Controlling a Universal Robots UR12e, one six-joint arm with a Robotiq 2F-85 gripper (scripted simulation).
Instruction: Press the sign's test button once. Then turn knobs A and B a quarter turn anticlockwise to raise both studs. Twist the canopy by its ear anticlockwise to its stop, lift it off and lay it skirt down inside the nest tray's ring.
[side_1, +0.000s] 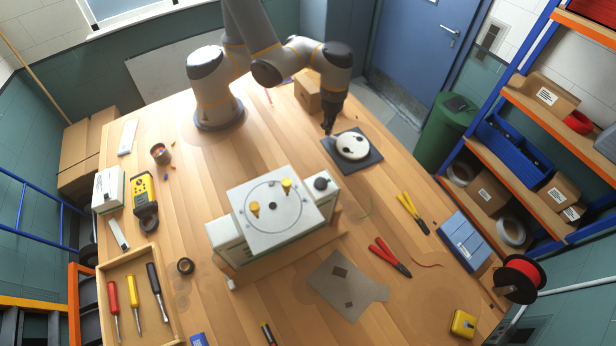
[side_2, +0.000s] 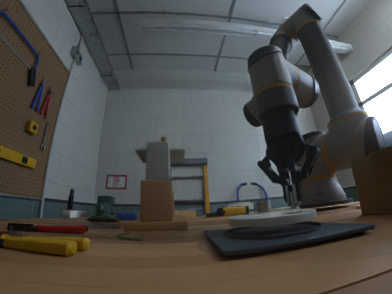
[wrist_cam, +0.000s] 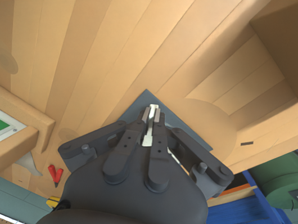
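On the dark nest tray (side_1: 351, 150) at the far right of the bench, the white canopy (side_1: 352, 145) lies over the ring (side_2: 274, 231). My gripper (side_1: 328, 131) stands at the canopy's far edge, closed on its thin white ear (wrist_cam: 149, 123). The canopy (side_2: 272, 217) sits low and level over the tray (side_2: 290, 236). The sign's white base (side_1: 272, 210) stands mid-bench with its square plate bare. Two yellow knobs (side_1: 254, 208) (side_1: 286, 184) stand on it. The black test button (side_1: 320, 183) is on the block at its right.
A cardboard box (side_1: 307, 90) stands just behind the tray. Yellow pliers (side_1: 413, 211) and red pliers (side_1: 389, 256) lie to the right of the sign. A grey sheet (side_1: 346, 284) lies in front. A tool tray (side_1: 135, 294) sits at the near left.
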